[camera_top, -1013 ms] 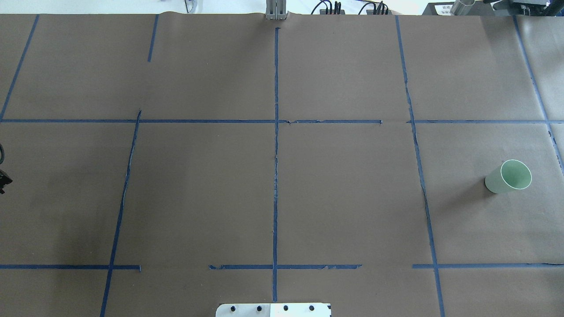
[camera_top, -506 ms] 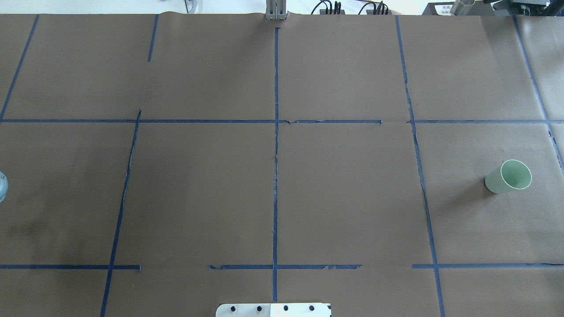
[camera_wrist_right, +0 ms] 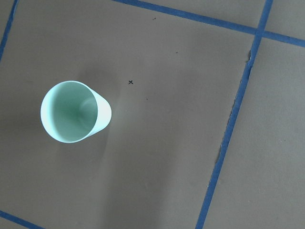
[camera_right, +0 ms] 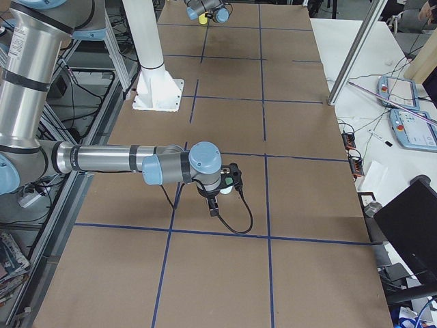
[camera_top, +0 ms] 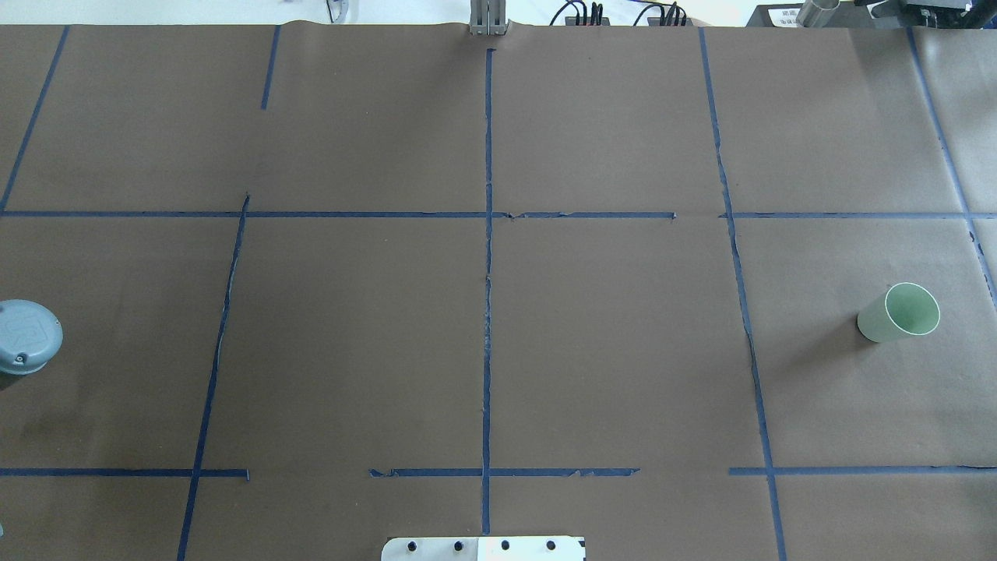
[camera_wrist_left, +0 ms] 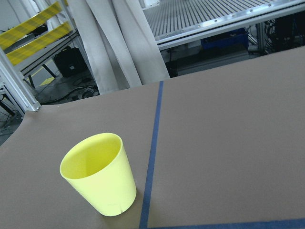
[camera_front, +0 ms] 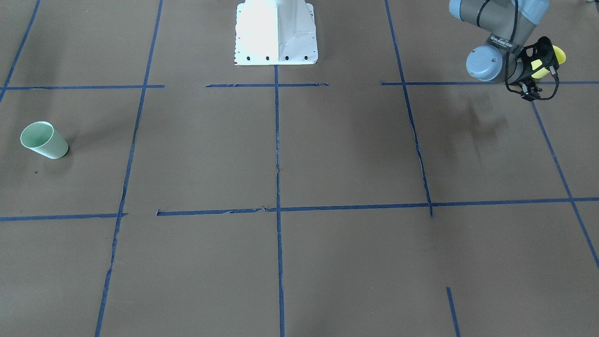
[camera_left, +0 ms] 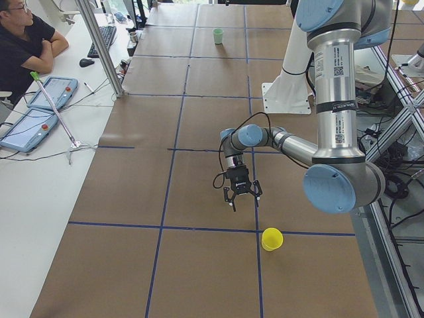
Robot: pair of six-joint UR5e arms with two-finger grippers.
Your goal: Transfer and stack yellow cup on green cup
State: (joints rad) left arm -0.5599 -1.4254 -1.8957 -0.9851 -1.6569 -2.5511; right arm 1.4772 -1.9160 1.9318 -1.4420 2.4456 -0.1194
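The yellow cup (camera_wrist_left: 97, 174) stands upright beside a blue tape line; it also shows in the exterior left view (camera_left: 271, 238) and in the front view (camera_front: 557, 58). My left gripper (camera_left: 240, 199) hangs open and empty above the table, a short way from the cup, fingers pointing largely sideways; the front view shows it too (camera_front: 531, 91). The green cup (camera_top: 900, 312) stands upright at the table's other end, also in the front view (camera_front: 44, 139) and from above in the right wrist view (camera_wrist_right: 72, 112). My right gripper (camera_right: 214, 202) hovers by it; it is open.
Brown paper with blue tape lines (camera_top: 487, 273) covers the table. The white robot base plate (camera_front: 276, 32) sits at the robot's edge. An operator (camera_left: 23, 40) with tablets sits along the far side. The left arm's grey joint (camera_top: 27, 335) shows at the overhead view's left edge.
The left arm's grey wrist joint has come into the overhead view from the left edge, moving right. The green cup has not moved.
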